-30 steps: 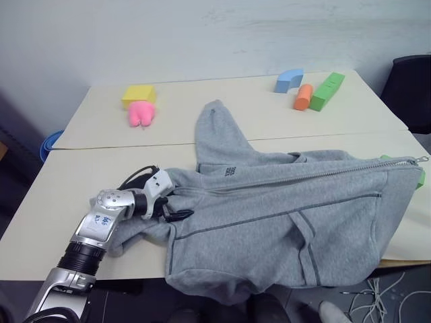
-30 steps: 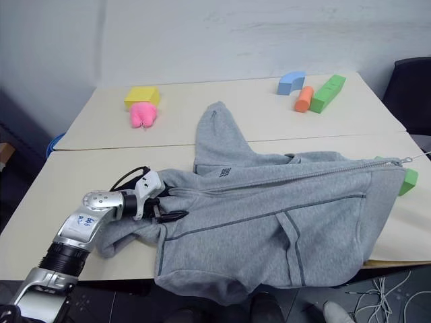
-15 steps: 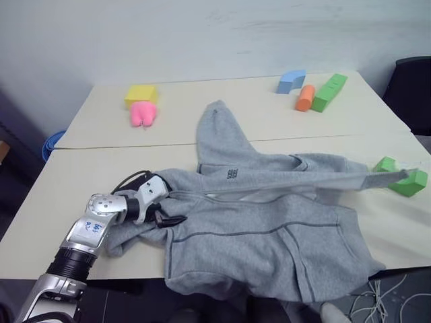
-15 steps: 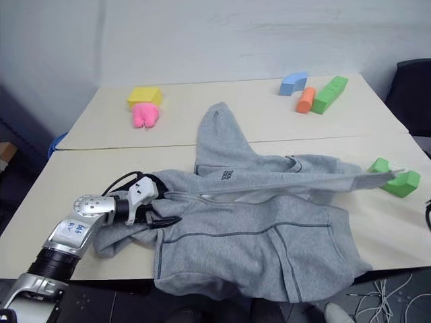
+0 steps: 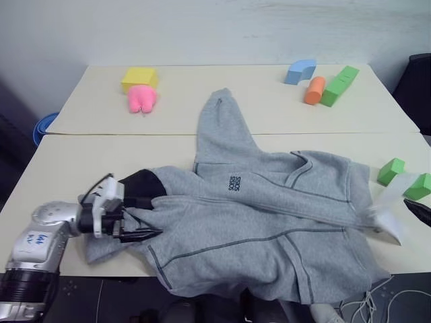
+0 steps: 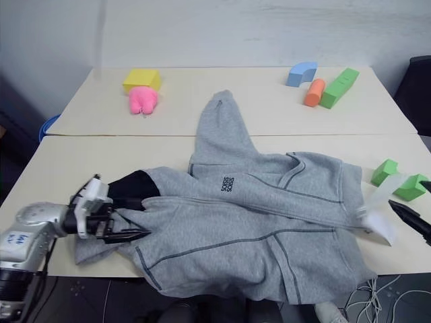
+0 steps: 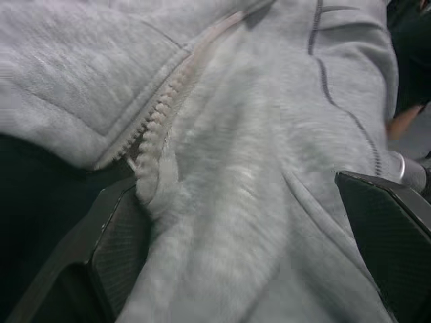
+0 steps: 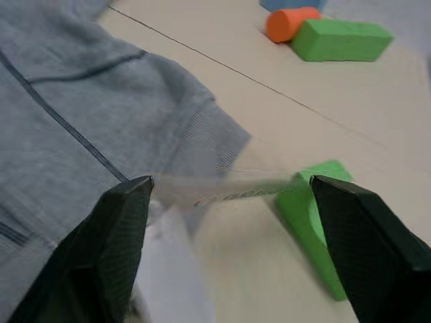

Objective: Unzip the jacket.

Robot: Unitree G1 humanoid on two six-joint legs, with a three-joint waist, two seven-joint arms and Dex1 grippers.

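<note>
The light grey hooded jacket (image 5: 269, 222) lies spread across the table's near half, with a sleeve toward the far side and its front hanging over the near edge. Its zipper (image 7: 158, 128) runs across the chest. My left gripper (image 5: 145, 222) is at the collar, by the dark hood lining (image 5: 141, 183). It is open, with fleece lying between its fingers. My right gripper (image 8: 230, 182) hovers open beyond the jacket's right hem, holding nothing. A blurred white hang tag (image 6: 380, 222) shows beside that hem.
At the far left are a yellow block (image 5: 139, 78) and a pink toy (image 5: 142, 99). At the far right are a blue arch (image 5: 300, 70), an orange cylinder (image 5: 314, 90) and a long green block (image 5: 339, 85). Two green blocks (image 5: 390, 171) sit near my right gripper.
The jacket's right side was stretched taut toward the right edge and now lies slack on the table. My left gripper has drawn back to the left along the collar. The camera has tilted.
</note>
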